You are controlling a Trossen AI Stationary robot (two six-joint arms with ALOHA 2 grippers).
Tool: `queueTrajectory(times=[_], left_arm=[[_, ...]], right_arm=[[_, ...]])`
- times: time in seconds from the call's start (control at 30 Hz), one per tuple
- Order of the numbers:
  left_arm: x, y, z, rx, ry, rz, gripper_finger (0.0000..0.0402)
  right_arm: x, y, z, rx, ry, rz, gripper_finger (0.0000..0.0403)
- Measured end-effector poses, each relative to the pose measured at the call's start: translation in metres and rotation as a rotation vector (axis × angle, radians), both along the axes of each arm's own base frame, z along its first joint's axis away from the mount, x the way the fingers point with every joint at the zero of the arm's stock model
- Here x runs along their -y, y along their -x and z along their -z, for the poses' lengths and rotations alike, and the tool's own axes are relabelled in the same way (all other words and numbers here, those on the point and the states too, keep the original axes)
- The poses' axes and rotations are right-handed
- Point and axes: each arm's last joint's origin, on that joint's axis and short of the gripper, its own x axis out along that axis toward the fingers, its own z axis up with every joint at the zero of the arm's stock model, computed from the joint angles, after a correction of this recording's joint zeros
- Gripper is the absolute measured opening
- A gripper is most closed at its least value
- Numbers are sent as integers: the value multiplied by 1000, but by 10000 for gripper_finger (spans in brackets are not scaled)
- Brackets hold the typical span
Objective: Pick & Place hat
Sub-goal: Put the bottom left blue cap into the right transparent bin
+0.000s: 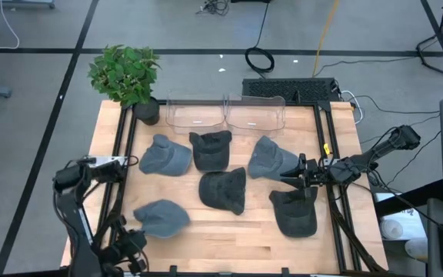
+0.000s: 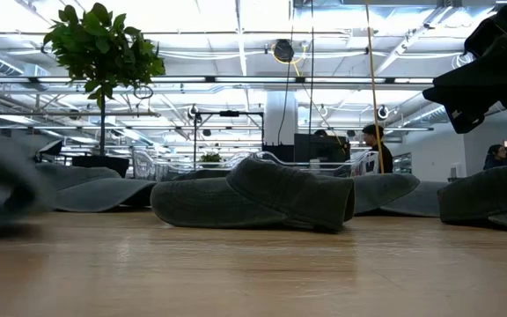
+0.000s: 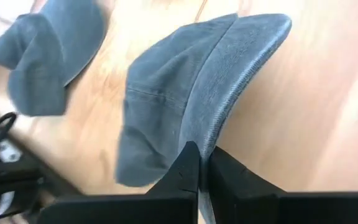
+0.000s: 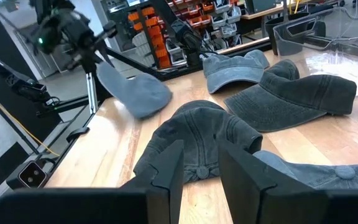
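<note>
Six soft denim hats (image 1: pixel 222 190), one brim pinched by left claw (image 3: pixel 202 177).

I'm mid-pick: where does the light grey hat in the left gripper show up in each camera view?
High view: light grey hat, bottom left, at the left gripper.
Low view: blurred grey shape at far left, probably it.
Left wrist: fills the centre, brim pinched.
Right wrist: far side, upper left.
Shared landmark: clear bins.

a blurred grey hat (image 2: pixel 3 189) is cut off at the low view's edge.
</note>
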Motion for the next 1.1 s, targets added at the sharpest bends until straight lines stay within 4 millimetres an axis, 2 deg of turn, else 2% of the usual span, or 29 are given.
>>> queueTrajectory(times=[0.17,0.27,0.47,0.8,1.1], left_arm=[[-16,4,-34,146,88,-26,10],[-26,2,-46,179,114,-42,10],[-44,-13,-60,247,121,-87,10],[-78,-49,-75,284,-5,-44,10],[-107,-71,-105,331,-87,21,10]], right_arm=[[0,0,0,0,0,0,89],[0,0,0,1,0,0,89],[0,0,0,1,-1,0,89],[0,0,0,1,-1,0,89],[0,0,0,1,0,0,89]])
